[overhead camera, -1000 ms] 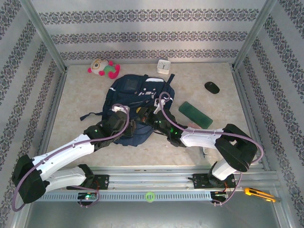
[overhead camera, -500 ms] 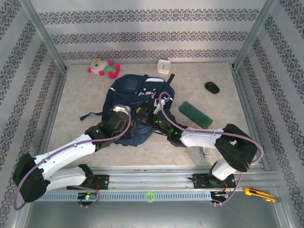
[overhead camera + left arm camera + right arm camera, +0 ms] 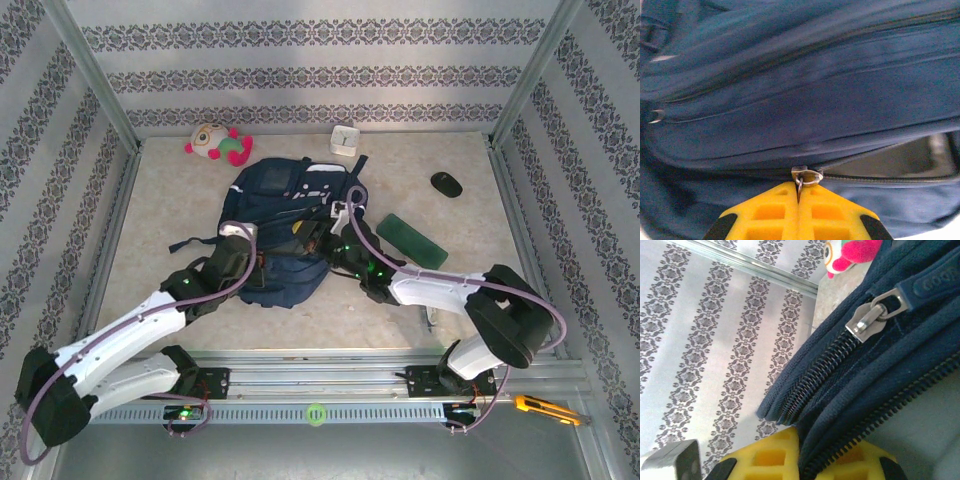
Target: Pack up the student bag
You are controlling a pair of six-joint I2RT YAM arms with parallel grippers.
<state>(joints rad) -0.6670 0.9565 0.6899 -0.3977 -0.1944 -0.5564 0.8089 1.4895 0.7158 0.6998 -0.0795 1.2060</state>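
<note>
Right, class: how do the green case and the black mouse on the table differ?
The green case is long and rectangular; the black mouse is a small rounded oval. The case lies nearer the bag; the mouse sits farther back, apart. Both rest on the table, outside the bag.

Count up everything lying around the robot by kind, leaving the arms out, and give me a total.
student bag: 1
plush toy: 1
small white box: 1
black oval item: 1
green flat case: 1
yellow utility knife: 1
small grey-white item: 1
Total: at least 7
</note>
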